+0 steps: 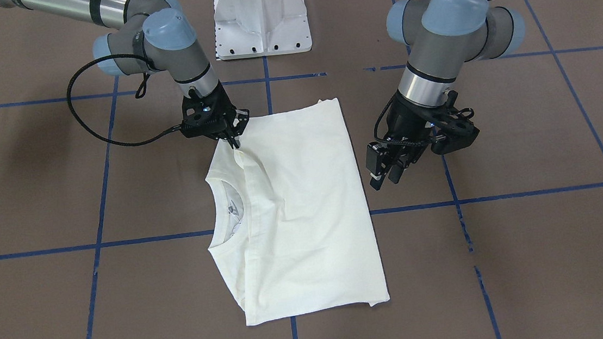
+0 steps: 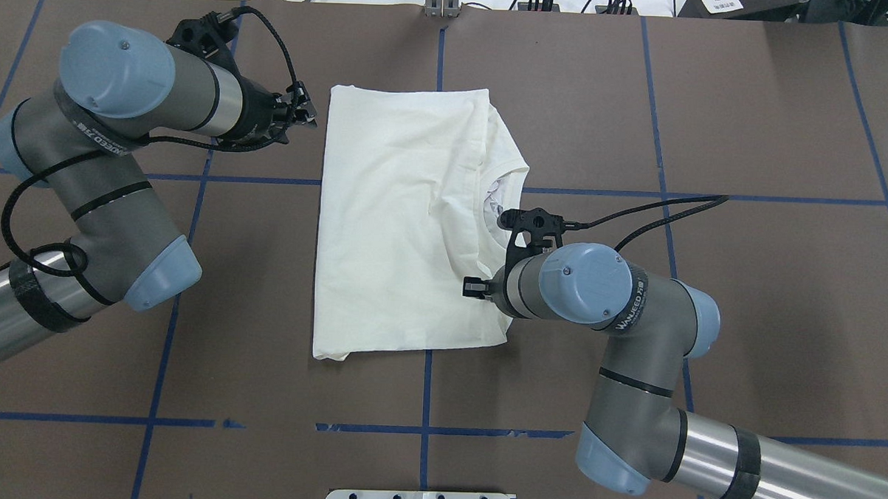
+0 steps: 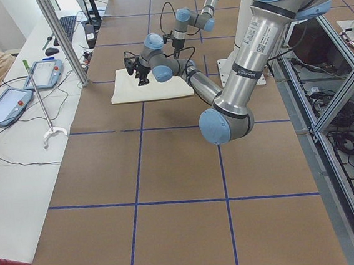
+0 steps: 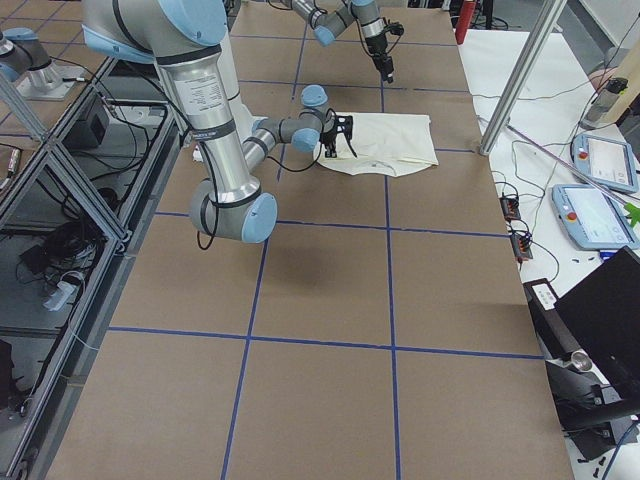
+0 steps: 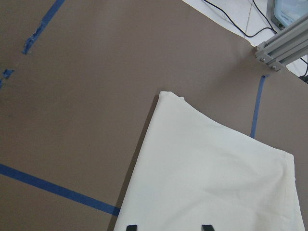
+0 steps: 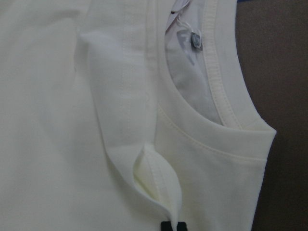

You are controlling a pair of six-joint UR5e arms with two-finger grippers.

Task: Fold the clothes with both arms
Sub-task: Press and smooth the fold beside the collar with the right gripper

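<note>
The T-shirt [image 1: 305, 207] lies folded flat on the table [image 1: 505, 255], long axis running out from the robot. The right gripper [image 1: 233, 140], nearer the neck opening [image 1: 226, 209], apparently pinches a raised fold beside it. The left gripper [image 1: 384, 176], fingers spread, hangs off the edge opposite that opening.

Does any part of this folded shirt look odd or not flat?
Yes. On the shirt, beside the neck rib, one fold stands up as a raised loop at the right pincer; the cloth around it lies flat.
</note>
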